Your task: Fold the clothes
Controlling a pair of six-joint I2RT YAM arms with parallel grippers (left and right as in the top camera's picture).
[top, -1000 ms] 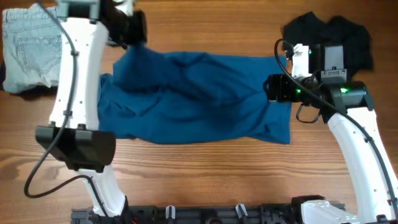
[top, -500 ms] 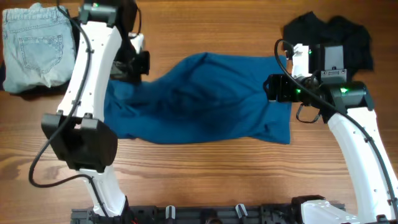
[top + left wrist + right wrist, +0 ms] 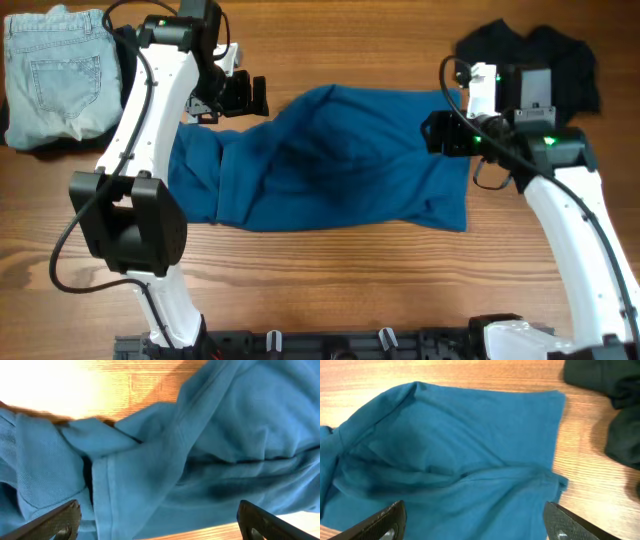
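Observation:
The clothes are one deep-blue garment (image 3: 340,165) lying rumpled across the middle of the table, its upper left part folded in toward the centre. My left gripper (image 3: 254,95) hovers at the garment's upper left edge, open, with nothing between its fingers. In the left wrist view the folded blue cloth (image 3: 200,450) lies under the wide-apart jaws of the left gripper (image 3: 157,527). My right gripper (image 3: 433,133) hangs over the garment's right edge, also open and empty. The right wrist view shows the garment (image 3: 460,460) spread below the right gripper (image 3: 475,527), with its right hem and corner in sight.
Folded pale denim jeans (image 3: 50,70) sit at the back left corner. A heap of black clothing (image 3: 540,55) lies at the back right, close behind the right arm and also showing in the right wrist view (image 3: 612,405). Bare wood runs along the front.
My left gripper carried the garment's upper left part down and rightward, then opened and let it go. The cloth now lies folded inward. The right arm barely moved.

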